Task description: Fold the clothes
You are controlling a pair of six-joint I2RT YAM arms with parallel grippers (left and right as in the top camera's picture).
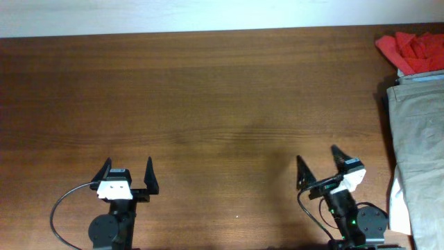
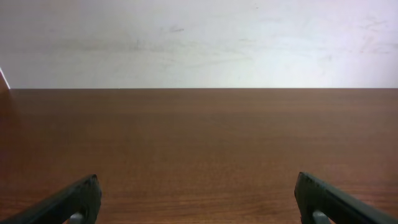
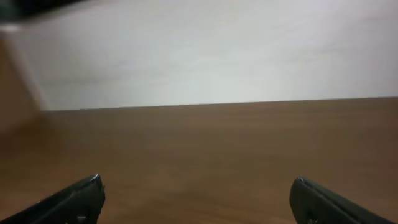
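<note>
Left gripper (image 1: 128, 167): jaws spread wide, raised over wooden table (image 1: 208, 90).
Right gripper (image 1: 317, 156): jaws spread wide, angled slightly leftward.
Beige garment (image 1: 416, 132): laid flat, well apart to right of right jaws, at table edge.
Red garment (image 1: 415, 50): crumpled, far ahead-right of right jaws, touching beige garment's far end.
White wall (image 2: 199, 43): beyond table, ahead of both jaws.

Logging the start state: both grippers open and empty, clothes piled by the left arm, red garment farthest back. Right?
No: the overhead view shows the clothes by the right gripper, not the left gripper. The red garment is farthest back; both grippers are open and empty.
</note>
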